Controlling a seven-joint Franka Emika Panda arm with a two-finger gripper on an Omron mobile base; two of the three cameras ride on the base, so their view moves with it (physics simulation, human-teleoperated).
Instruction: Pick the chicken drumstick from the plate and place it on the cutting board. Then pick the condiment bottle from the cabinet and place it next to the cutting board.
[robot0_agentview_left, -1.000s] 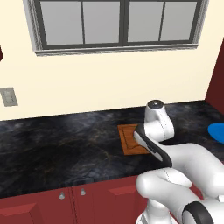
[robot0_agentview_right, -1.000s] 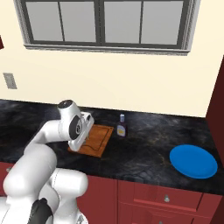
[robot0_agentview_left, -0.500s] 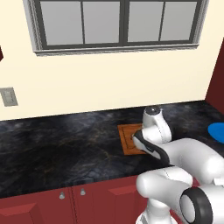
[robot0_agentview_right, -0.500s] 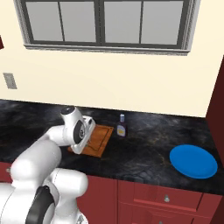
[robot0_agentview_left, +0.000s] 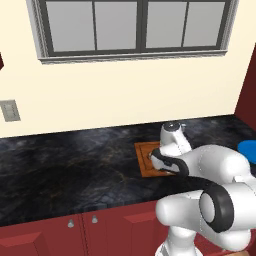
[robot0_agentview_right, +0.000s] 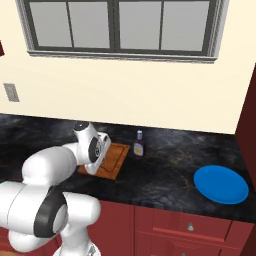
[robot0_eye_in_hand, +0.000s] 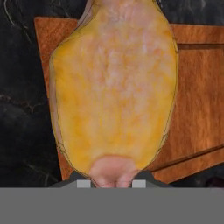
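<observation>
While over cutting board (robot0_eye_in_hand: 197, 113) — end effector (robot0_eye_in_hand: 113, 183) clamps chicken drumstick (robot0_eye_in_hand: 113, 87).

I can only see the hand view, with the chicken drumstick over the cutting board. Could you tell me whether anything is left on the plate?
Observer: No. In the right base view the plate holds nothing. It lies on the counter, well to the right of the cutting board.
Operator: Thank you. Does anything stand close to the board?
Observer: Yes, the condiment bottle stands upright on the counter just off the board's far right corner.
</observation>
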